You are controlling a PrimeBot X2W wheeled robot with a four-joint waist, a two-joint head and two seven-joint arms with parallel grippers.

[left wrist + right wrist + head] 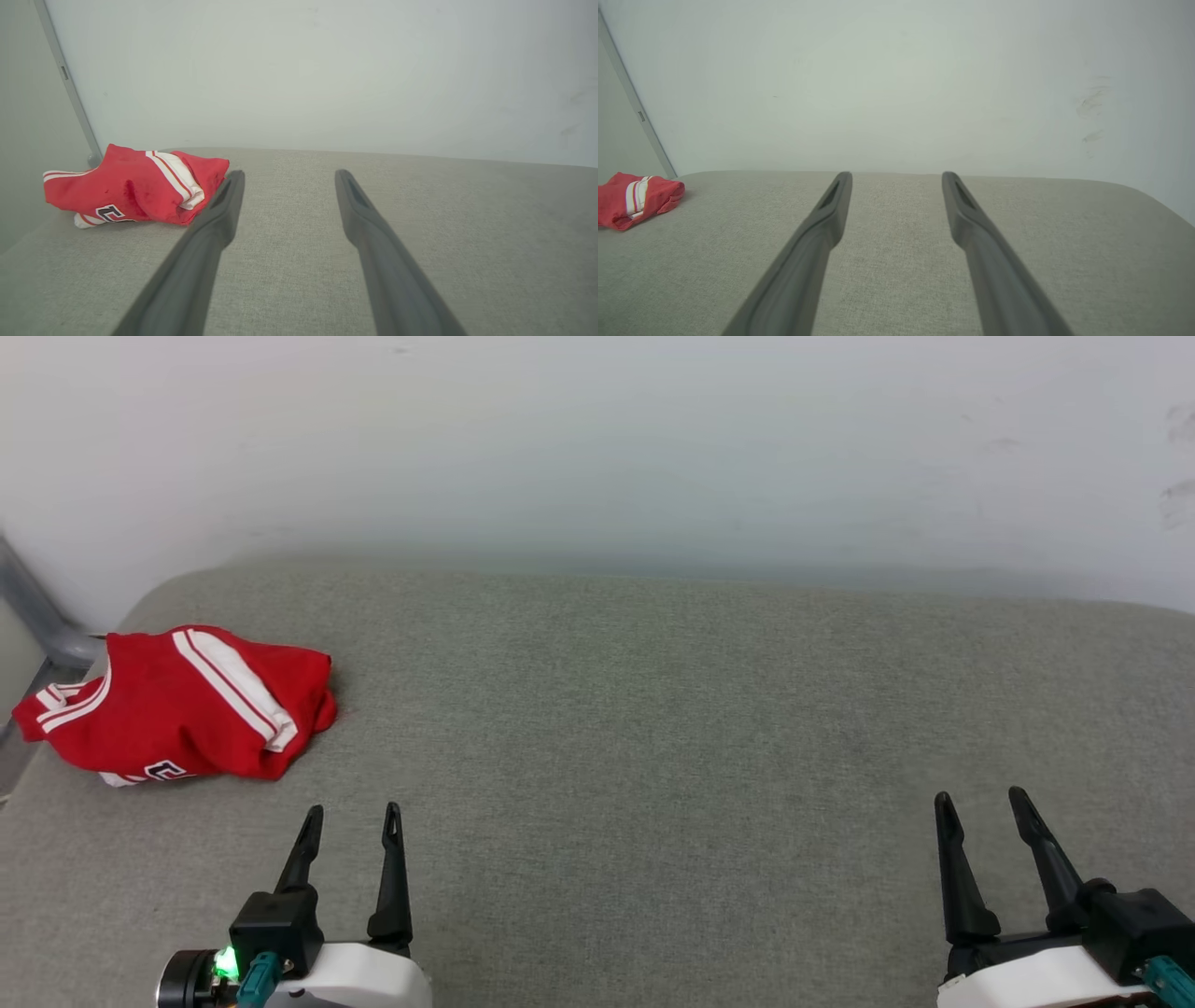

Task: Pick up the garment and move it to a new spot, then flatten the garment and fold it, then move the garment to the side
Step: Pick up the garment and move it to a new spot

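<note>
The garment (182, 705) is a red jersey with white striped trim and part of a black-and-white letter showing. It lies bunched at the far left of the grey cushioned surface (653, 709). In the left wrist view the garment (135, 189) sits left of the fingers. In the right wrist view the garment (637, 199) lies far to the left. My left gripper (353, 814) stands open at the lower left, a short way in front of the garment and apart from it. My right gripper (980, 798) stands open at the lower right, nothing between its fingers.
A white wall (597, 448) rises behind the surface. A grey metal bar (37, 607) slants at the far left behind the garment. The surface's left edge falls away near the garment.
</note>
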